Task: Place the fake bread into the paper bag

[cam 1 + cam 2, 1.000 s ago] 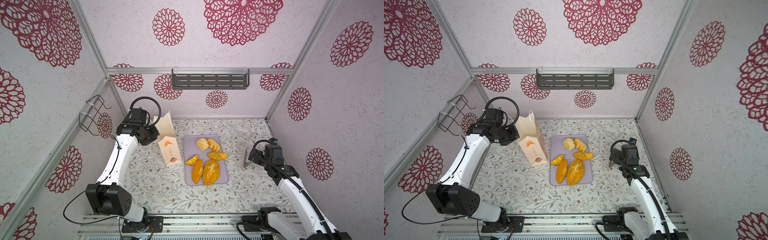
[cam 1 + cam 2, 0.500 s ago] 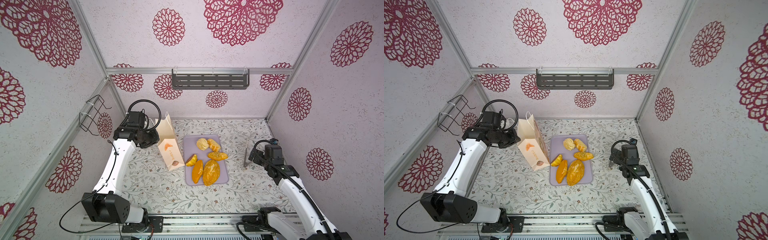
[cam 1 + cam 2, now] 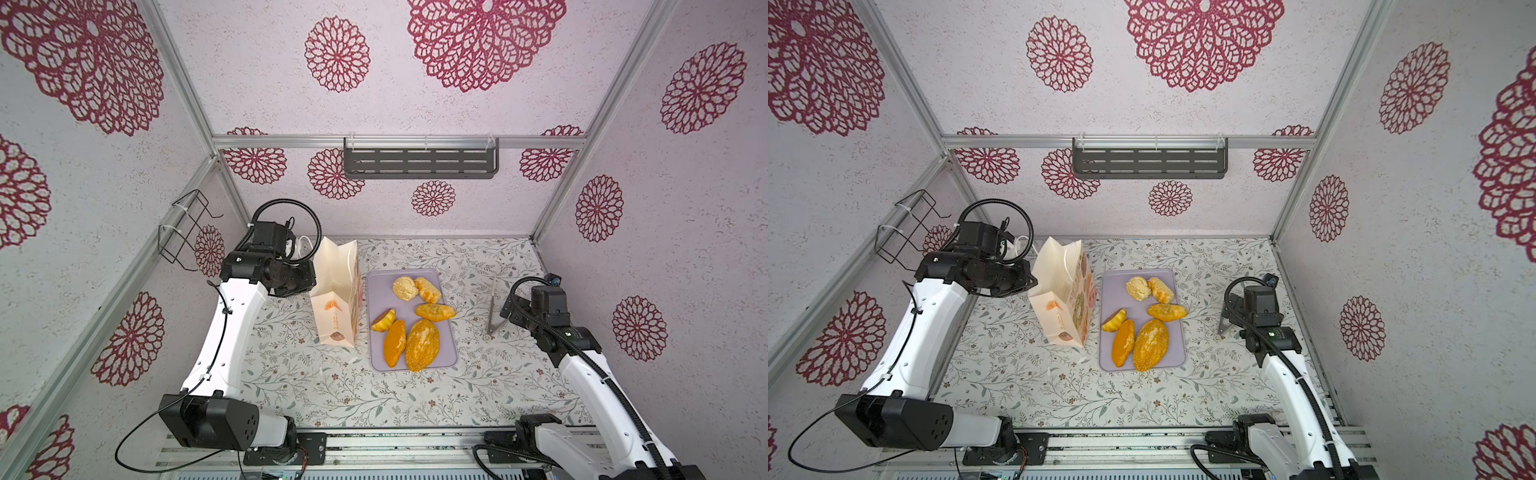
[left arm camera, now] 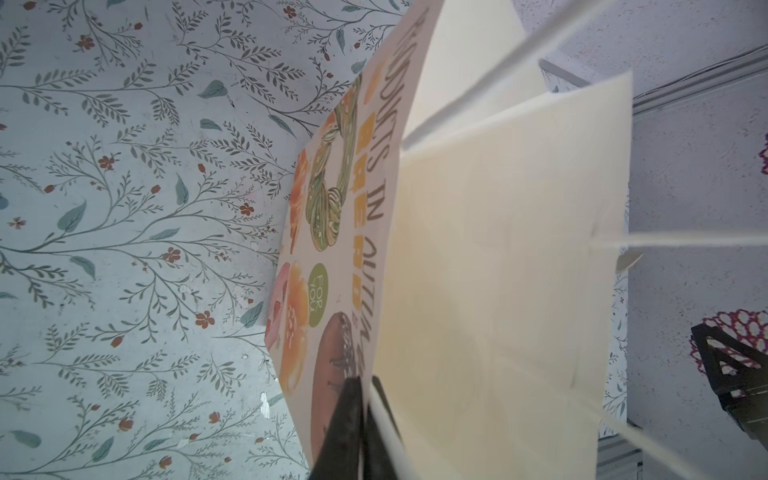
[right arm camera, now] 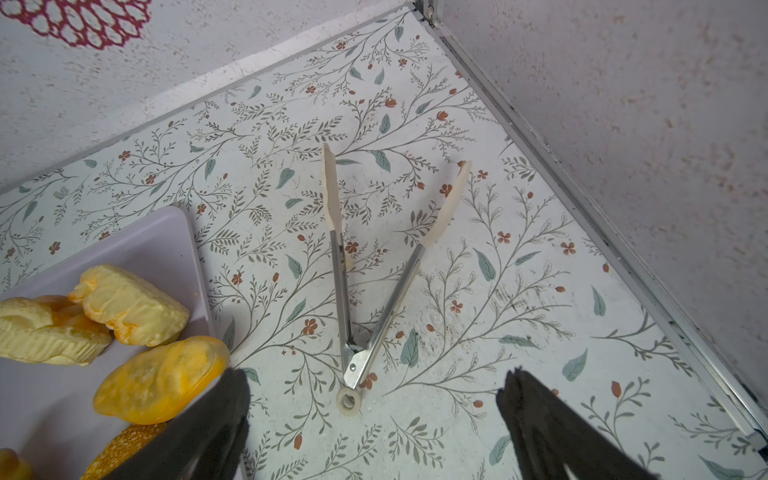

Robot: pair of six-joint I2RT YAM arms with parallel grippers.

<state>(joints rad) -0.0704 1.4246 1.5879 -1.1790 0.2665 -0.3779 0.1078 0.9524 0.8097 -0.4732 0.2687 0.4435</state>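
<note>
Fake bread (image 3: 422,345) lies on tray (image 3: 379,291) between paper bag (image 3: 334,299) and tongs (image 3: 493,305).

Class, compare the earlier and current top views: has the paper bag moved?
Yes. The paper bag, pinched by the left gripper, has shifted its base towards the near end of the purple tray beside it, and its mouth looks wider.

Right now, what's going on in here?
The left claw is shut on the rim of the bag, holding it standing beside the tray. All six pieces of bread lie on the tray, none bagged yet. The right claw hangs open near the tongs, holding nothing.
</note>
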